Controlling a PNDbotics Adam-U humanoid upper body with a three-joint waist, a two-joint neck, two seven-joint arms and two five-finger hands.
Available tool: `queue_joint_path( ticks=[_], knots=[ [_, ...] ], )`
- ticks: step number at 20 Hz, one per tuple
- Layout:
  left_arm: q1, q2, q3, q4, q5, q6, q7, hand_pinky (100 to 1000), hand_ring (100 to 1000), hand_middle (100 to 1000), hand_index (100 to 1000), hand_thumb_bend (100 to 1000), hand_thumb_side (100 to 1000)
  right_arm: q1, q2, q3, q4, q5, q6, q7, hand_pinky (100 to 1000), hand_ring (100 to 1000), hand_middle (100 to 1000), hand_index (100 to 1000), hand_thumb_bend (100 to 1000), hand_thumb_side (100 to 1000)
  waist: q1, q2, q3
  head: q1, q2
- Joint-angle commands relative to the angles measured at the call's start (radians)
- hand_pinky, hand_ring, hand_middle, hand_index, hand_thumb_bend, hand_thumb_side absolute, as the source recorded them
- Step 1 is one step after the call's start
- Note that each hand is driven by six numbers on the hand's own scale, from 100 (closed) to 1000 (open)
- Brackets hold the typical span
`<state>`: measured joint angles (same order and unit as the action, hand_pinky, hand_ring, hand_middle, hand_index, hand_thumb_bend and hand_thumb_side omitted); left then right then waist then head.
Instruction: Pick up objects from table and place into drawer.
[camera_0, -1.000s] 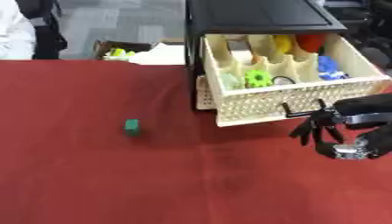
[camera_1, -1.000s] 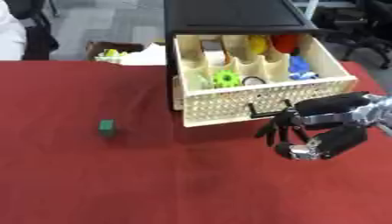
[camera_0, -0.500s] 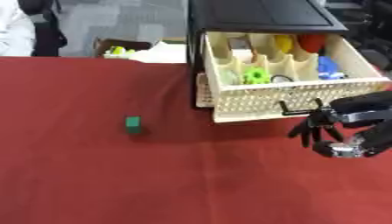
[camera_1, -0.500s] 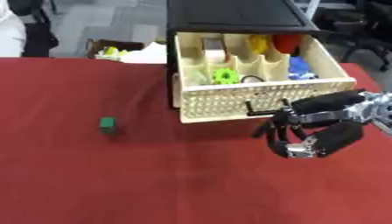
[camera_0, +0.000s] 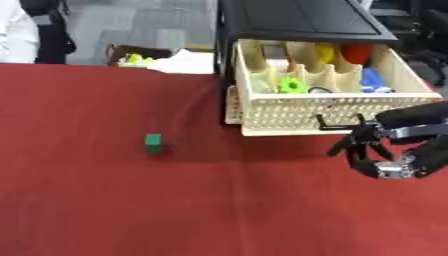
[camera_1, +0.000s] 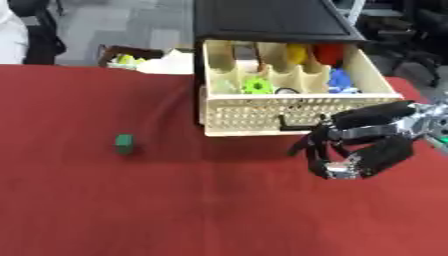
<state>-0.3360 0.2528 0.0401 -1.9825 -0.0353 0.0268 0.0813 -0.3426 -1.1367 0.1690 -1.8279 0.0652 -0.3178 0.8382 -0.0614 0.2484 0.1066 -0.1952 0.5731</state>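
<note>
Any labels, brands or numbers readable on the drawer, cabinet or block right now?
None readable.
Drawer: plain perforated front, no label.
Cabinet: plain black, no markings.
Green block: no print visible.
Right hand: nothing legible on it.

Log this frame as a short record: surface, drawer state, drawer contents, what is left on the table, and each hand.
surface: red table
drawer: cream drawer pulled open from black cabinet
contents: green, yellow, red and blue items
on table: green block, apart from drawer
right hand: before drawer front, fingers curled, holding nothing
left hand: not in view
</note>
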Motion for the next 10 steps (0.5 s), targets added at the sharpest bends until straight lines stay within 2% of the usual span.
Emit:
queue_joint_path(
  ticks=[1,10],
  knots=[
    [-0.013,0.007,0.004,-0.017,0.007,0.004,0.0,545,631,578,784,100,1000,-0.011,-0.037,-0.002,-0.009,0.002,-0.06,0.069,339,578,602,947,100,1000,-0.002,-0.022,-0.004,-0.003,0.011],
    [-0.014,0.007,0.002,-0.017,0.014,0.007,-0.003,546,634,577,778,100,1000,-0.011,-0.042,0.031,-0.021,-0.009,-0.043,0.069,333,568,593,939,100,1000,-0.008,-0.033,0.0,-0.02,0.019]
  ],
)
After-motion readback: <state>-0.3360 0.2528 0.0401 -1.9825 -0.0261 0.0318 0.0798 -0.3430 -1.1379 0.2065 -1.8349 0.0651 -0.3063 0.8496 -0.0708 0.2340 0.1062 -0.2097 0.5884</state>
